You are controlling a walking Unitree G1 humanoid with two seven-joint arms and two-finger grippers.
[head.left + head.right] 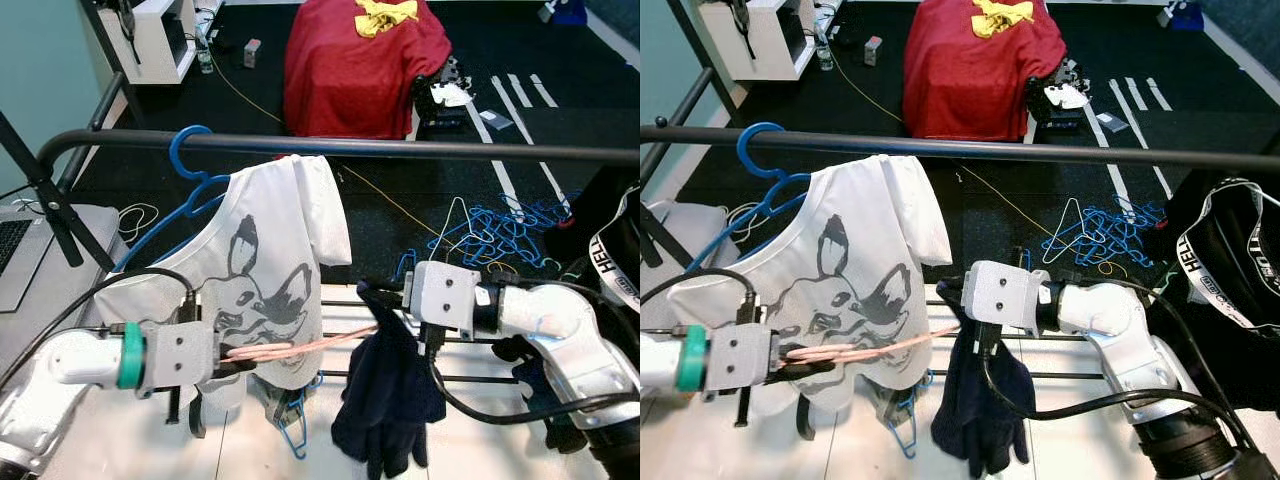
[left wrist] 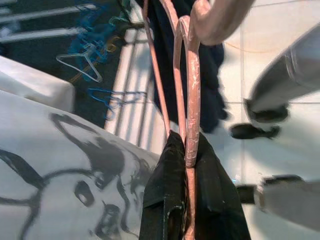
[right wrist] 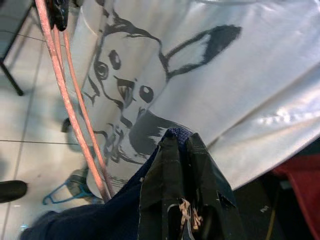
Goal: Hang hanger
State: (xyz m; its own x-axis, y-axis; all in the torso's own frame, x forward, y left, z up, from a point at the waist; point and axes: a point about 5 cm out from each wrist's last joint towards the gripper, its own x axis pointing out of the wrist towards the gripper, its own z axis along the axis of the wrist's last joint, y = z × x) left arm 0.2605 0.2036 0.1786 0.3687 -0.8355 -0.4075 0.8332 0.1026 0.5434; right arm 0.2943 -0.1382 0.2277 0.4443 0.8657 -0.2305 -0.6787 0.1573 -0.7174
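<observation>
pink hanger spans low between my arms, below the rail | left gripper clenched on one end to carry it | right gripper pinching the dark blue garment, probably at the hanger's far end, steadying it | white printed shirt already hung on a blue hanger

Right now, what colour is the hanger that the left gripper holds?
Pink, with worn paint. The hanger shows best in the left wrist view, clamped in the left gripper.
</observation>
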